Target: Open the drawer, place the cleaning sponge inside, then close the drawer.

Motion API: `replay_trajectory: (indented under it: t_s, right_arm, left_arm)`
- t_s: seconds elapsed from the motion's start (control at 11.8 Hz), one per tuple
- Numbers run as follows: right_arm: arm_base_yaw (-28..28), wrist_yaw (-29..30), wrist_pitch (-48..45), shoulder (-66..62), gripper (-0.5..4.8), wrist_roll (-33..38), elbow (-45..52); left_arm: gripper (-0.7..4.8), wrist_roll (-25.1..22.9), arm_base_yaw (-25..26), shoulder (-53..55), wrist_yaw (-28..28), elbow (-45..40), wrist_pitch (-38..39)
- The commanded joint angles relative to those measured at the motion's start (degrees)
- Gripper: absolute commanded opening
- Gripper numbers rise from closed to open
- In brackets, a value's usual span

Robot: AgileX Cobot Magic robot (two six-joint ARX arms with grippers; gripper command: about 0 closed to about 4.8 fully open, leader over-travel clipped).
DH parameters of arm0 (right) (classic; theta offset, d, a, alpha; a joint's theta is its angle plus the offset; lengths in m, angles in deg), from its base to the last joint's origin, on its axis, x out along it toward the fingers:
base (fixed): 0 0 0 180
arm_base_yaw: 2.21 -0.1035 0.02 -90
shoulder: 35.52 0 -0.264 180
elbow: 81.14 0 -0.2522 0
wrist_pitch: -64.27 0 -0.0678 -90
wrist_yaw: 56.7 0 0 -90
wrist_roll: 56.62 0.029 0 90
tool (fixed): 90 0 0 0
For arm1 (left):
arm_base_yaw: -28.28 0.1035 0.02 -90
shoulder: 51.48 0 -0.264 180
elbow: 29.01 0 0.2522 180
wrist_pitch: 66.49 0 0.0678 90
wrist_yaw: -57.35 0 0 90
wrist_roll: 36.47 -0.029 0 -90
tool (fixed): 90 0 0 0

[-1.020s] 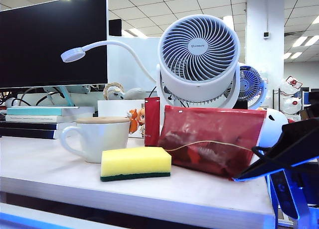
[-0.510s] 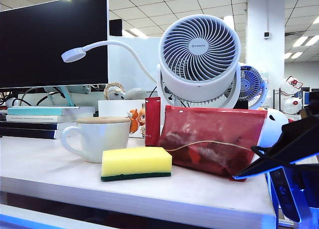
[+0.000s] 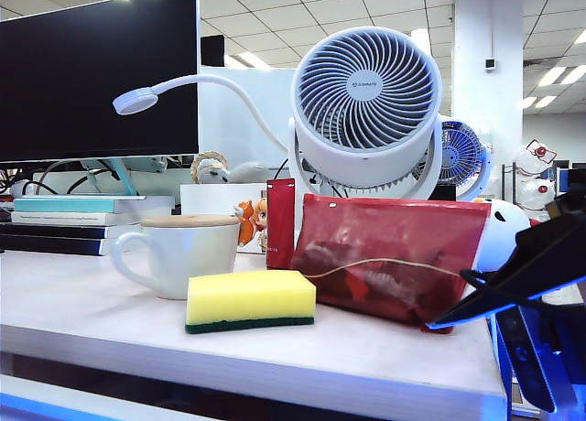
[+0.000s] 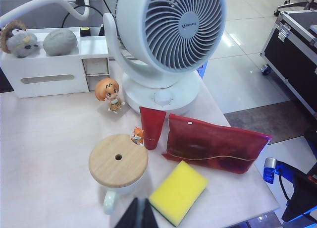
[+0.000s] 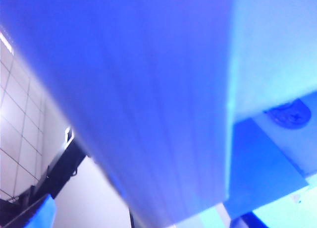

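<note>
Two grippers sit idle: right gripper (image 3: pixel 526 297) spread wide by the drawer (image 5: pixel 148 89) may slip off; left gripper (image 4: pixel 140 215), clenched, hovers above the sponge (image 4: pixel 178 192).

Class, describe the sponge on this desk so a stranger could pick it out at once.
Start at the big white fan at the back of the desk. In front of it stands a white mug with a wooden lid, and beside that a red pouch. The sponge lies before them: the only yellow block, with a dark green underside.
</note>
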Motion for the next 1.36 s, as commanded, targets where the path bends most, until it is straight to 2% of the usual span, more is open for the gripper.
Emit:
replay_trajectory:
  t_s: [0.08,0.25,0.42,1.02,1.36]
  right_arm:
    - [0.39,-0.59,-1.77,0.35,4.79,1.4,-0.15]
    - [5.49,2.16,-0.76,0.35,4.79,1.42,-0.07]
    - [5.9,2.84,0.31,0.35,4.79,1.22,0.68]
    - [6.82,-5.68,-0.92,0.33,4.79,0.33,0.76]
    - [6.73,-5.79,-0.83,0.33,4.79,0.94,-0.76]
  left_arm:
    - [-0.03,-0.35,0.04,-0.09,-0.26,0.17,-0.5]
    - [-0.03,-0.35,0.04,-0.09,-0.26,0.17,-0.5]
    - [-0.03,-0.35,0.04,-0.09,-0.26,0.17,-0.5]
    - [-0.03,-0.35,0.04,-0.09,-0.26,0.17,-0.5]
    - [-0.03,-0.35,0.04,-0.09,-0.26,0.17,-0.5]
